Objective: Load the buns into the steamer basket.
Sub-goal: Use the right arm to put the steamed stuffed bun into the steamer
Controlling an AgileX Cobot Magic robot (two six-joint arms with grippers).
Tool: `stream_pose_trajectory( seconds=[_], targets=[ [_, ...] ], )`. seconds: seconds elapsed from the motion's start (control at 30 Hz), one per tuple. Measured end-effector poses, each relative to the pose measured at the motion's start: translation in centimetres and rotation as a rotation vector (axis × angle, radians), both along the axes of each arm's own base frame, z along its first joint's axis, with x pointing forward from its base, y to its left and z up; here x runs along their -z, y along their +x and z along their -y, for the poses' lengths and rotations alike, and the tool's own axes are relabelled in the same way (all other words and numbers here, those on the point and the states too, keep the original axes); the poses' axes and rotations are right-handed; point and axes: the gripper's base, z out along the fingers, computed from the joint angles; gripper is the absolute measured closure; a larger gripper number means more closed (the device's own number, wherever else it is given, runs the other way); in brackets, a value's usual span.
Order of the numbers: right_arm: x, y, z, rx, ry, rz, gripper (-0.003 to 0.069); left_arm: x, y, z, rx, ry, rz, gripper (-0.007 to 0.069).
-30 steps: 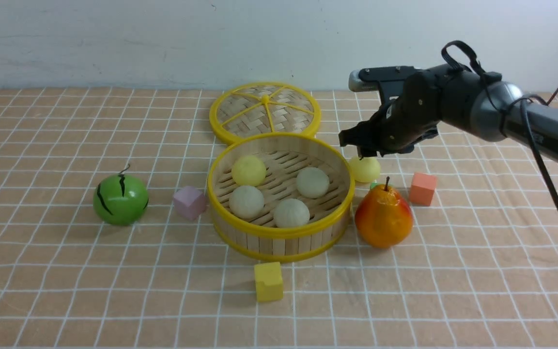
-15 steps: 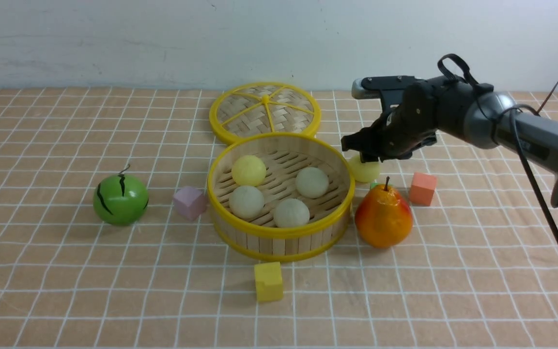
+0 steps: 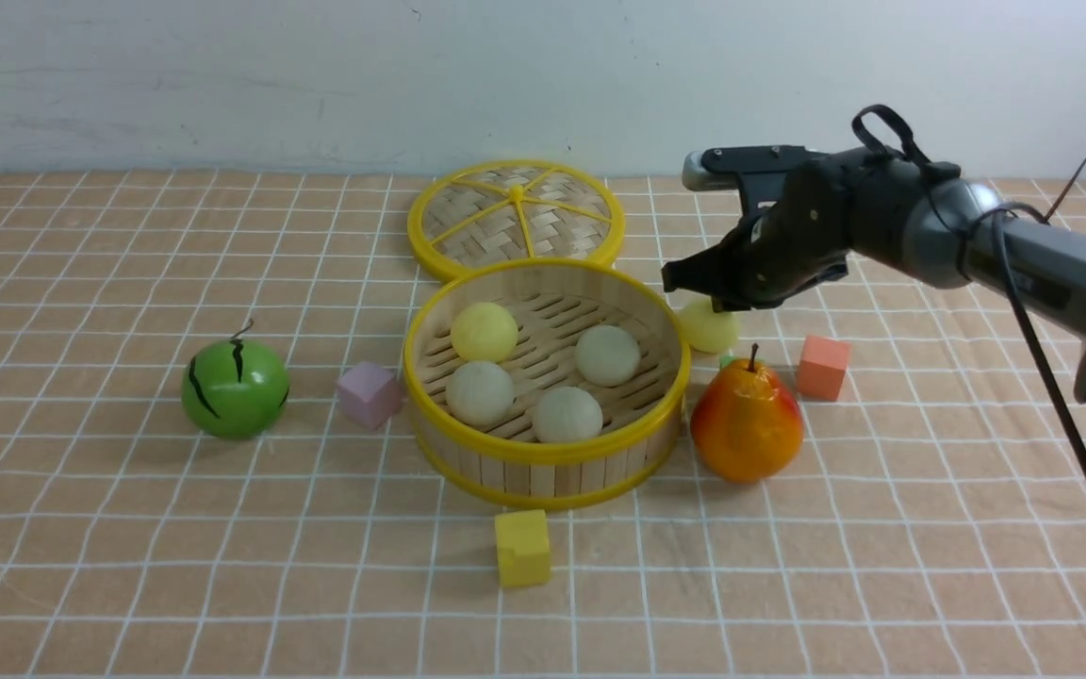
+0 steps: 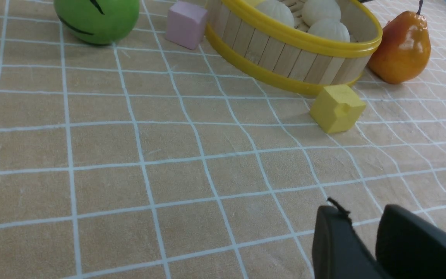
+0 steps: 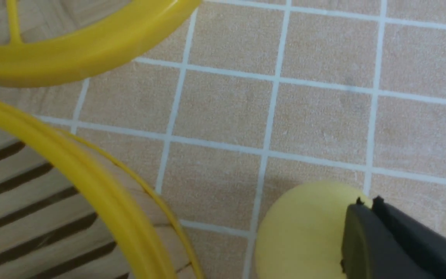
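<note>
Right side of the front frame: right arm (image 3: 1043, 264) in grey tubing with a silvery rounded joint (image 3: 962, 222), black wrist housing (image 3: 807, 236), a pale grey round-ended bar (image 3: 741, 157) on top. Black cable (image 3: 1061, 424) looped above the wrist, trailing down toward the lower right corner. Lower right of the left wrist frame: left gripper (image 4: 364, 217), two matte black, round-edged fingers (image 4: 335, 244), a frayed nub on one.

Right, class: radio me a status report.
Left tool open, empty. Right tool shut at yellow bun, outside steamer basket; four buns inside. Pear close by.
</note>
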Motion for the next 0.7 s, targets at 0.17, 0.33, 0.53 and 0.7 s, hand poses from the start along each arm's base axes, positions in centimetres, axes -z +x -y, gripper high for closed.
stream_pose_trajectory(
  seconds=[0.17,0.33,0.53,0.7],
  targets=[
    [-4.0,-1.0,0.2,-0.047,-0.026,0.039,0.0669,0.0,0.0,0.0,0.0,0.0,0.0,0.046],
    [-6.4,-2.0,0.0,-0.093,-0.012,0.056,0.0669,0.0,0.0,0.0,0.0,0.0,0.0,0.0459],
    [-8.8,-3.4,-2.6,-0.202,0.109,0.09,0.0669,0.0,0.0,0.0,0.0,0.0,0.0,0.045],
    [-8.4,-4.4,-7.3,-0.318,0.189,0.132,0.0668,0.0,0.0,0.0,0.0,0.0,0.0,0.0449]
  ],
)
